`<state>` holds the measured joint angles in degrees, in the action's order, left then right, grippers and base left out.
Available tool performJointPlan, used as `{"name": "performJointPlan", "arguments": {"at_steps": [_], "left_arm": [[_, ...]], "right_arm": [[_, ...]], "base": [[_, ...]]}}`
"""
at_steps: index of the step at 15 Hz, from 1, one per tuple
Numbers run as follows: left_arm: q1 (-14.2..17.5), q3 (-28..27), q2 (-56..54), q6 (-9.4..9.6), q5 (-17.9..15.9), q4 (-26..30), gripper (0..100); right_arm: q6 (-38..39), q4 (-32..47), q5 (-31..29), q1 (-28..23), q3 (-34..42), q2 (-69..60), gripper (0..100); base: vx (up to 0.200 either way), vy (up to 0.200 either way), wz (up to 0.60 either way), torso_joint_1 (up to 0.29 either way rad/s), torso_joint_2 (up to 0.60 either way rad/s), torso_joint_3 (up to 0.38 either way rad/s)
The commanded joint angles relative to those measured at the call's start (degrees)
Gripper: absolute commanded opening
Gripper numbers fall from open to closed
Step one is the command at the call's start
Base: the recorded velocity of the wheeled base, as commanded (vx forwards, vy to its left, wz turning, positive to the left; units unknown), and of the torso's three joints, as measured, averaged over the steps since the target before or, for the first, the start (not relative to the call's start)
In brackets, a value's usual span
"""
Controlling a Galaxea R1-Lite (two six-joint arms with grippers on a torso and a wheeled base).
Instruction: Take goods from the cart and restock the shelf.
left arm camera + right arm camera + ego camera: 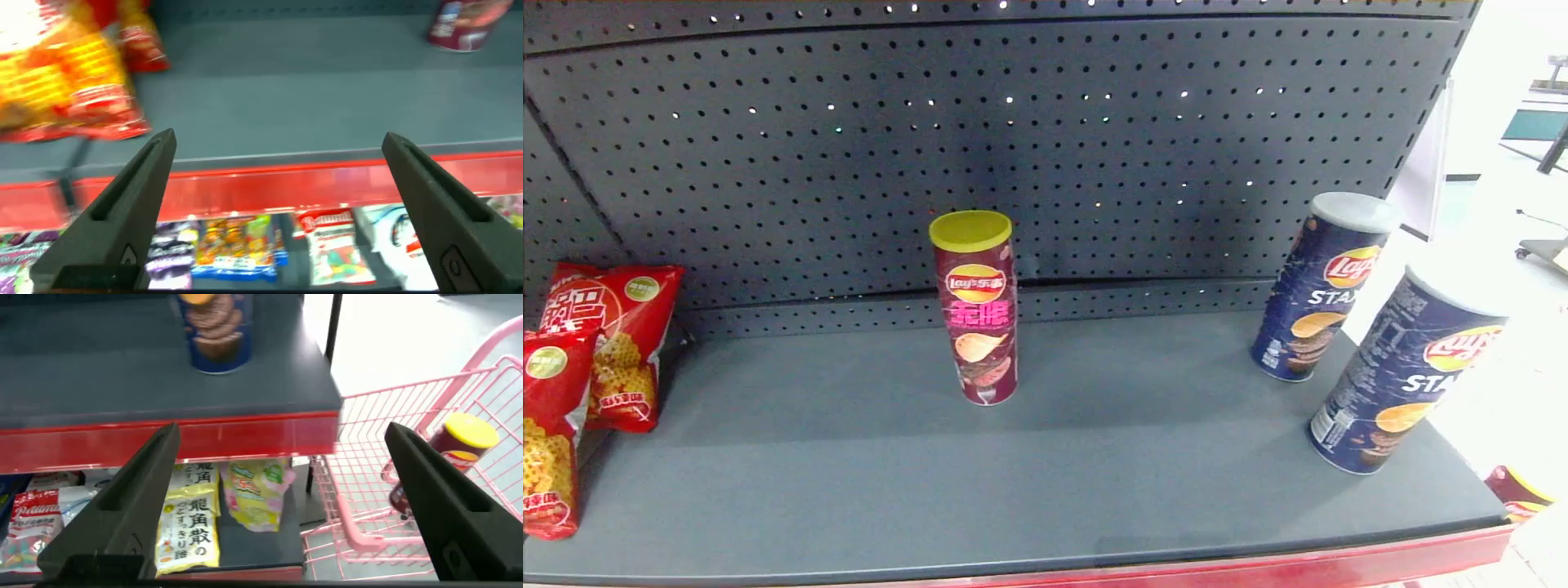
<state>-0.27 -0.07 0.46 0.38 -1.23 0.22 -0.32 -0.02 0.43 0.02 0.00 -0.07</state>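
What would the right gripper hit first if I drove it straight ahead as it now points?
Most likely the red front edge of the grey shelf: the open right gripper is aimed at it. Depth is unclear; slightly lower, it would slip under towards the yellow snack packets below.

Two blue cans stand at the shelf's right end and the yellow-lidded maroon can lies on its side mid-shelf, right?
No: the maroon can stands upright mid-shelf, as the head view shows. The farther blue can and nearer blue can do stand at the right end of the shelf.
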Motion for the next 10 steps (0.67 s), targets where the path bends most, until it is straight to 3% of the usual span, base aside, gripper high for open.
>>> {"name": "performJointPlan", "arguments": {"at_steps": [1,10], "left_arm": [[-0.1,0.0,-0.1,0.24,0.0,0.0,100],[-0.1,0.0,-0.1,0.33,0.0,0.0,100]], "right_arm": [[0.0,0.0,0.0,-0.1,0.0,0.1,100],[-0.1,-0.1,0.0,-0.1,0.0,0.1,100]], "base": [[0.0,-0.2,0.0,-0.012,0.0,0.002],[0.0,-0.2,0.0,0.002,0.0,0.002]]}}
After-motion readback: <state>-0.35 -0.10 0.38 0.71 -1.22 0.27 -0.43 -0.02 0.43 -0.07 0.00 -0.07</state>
